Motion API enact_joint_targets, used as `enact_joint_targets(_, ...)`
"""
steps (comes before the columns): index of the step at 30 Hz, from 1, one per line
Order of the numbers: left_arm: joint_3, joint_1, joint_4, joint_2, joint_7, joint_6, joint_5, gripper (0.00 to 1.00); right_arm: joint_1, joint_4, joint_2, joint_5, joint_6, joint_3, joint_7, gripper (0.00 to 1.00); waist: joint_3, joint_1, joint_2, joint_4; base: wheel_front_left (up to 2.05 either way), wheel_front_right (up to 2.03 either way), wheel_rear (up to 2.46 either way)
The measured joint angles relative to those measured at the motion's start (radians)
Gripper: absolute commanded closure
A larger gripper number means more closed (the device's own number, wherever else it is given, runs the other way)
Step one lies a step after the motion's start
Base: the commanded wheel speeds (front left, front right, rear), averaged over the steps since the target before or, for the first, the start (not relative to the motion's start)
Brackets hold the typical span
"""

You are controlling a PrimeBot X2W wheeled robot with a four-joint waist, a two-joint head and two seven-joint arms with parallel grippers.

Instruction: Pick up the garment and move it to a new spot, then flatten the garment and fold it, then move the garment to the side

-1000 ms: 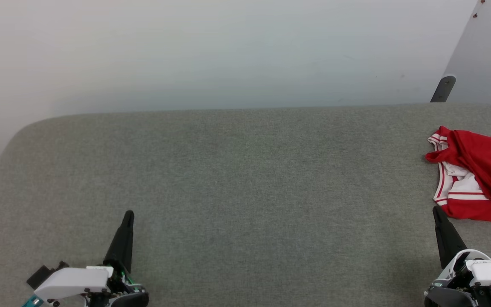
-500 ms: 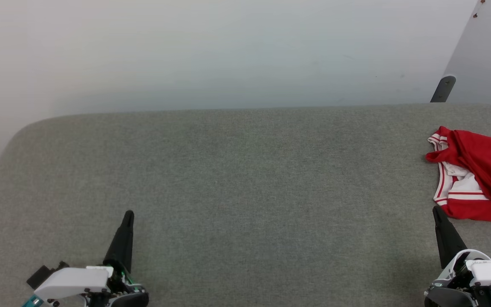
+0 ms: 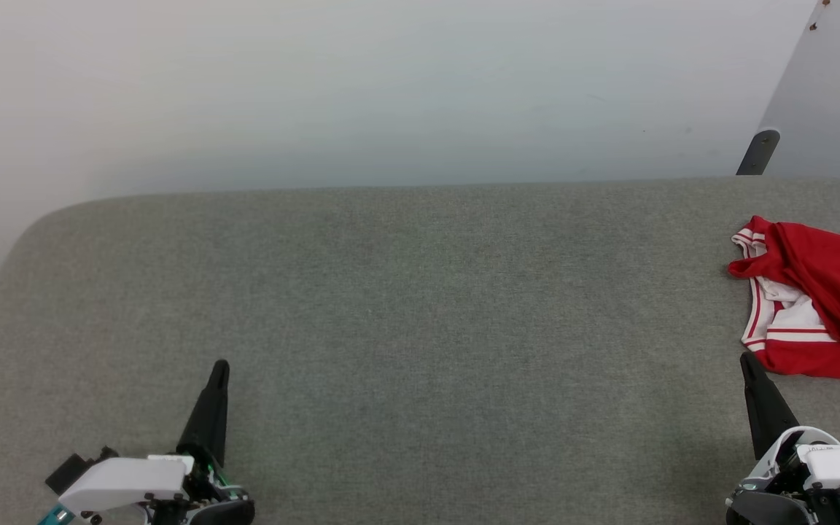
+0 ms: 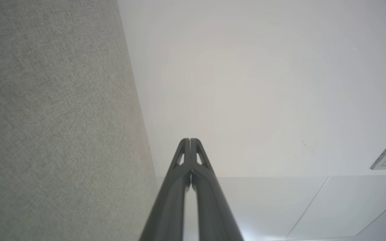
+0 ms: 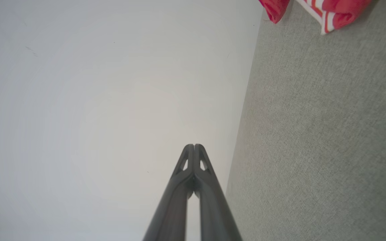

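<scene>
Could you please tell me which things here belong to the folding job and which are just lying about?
For the job: garment, crumpled at the right of the table; left gripper; right gripper, both shut and empty.
Just there: dark bracket; pale panel.

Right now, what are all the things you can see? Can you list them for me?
garment: one, red and white, bunched up, far right on the table
table: one, grey cloth top, across the middle
wall: one, pale, behind the table
bracket: one, dark, upper right, beyond the table
left fingers: two, dark, shut together, lower left
right fingers: two, dark, shut together, lower right, just below the garment
</scene>
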Motion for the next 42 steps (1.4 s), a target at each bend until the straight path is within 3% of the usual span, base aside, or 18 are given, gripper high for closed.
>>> enact_joint_targets(42,0.0,0.0,0.0,0.0,0.0,0.0,0.0,1.0,0.0,0.0,0.0,0.0,0.0,0.0,0.0,1.0,0.0,0.0,0.0,0.0,0.0,0.0,0.0)
